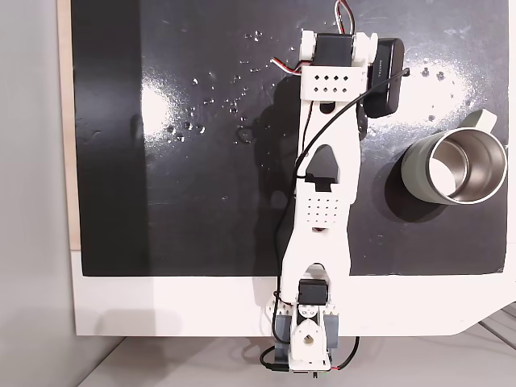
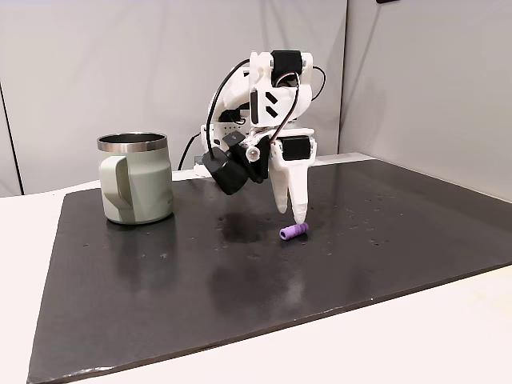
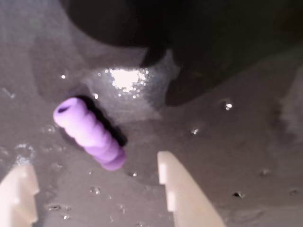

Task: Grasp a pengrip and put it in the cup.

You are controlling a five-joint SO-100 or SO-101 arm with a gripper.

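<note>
The pengrip (image 3: pixel 90 134) is a short purple ribbed tube lying on the black mat, seen in the wrist view just ahead of the gap between my two white fingertips and nearer the left one. In a fixed view from the side, the pengrip (image 2: pixel 294 231) lies right under my gripper (image 2: pixel 292 213), which points down and hovers just above the mat. My gripper (image 3: pixel 93 164) is open and holds nothing. The grey-green cup (image 2: pixel 136 180) stands upright far to the left of it. From above, the cup (image 1: pixel 455 165) is at the right of the arm, its steel inside bare.
A black mat (image 1: pixel 201 201) covers most of a white table (image 1: pixel 161 306). Small shiny specks (image 1: pixel 185 129) are scattered over the mat. A black boxy part (image 1: pixel 387 76) hangs at the arm's wrist. A grey wall (image 2: pixel 120 72) stands behind the table.
</note>
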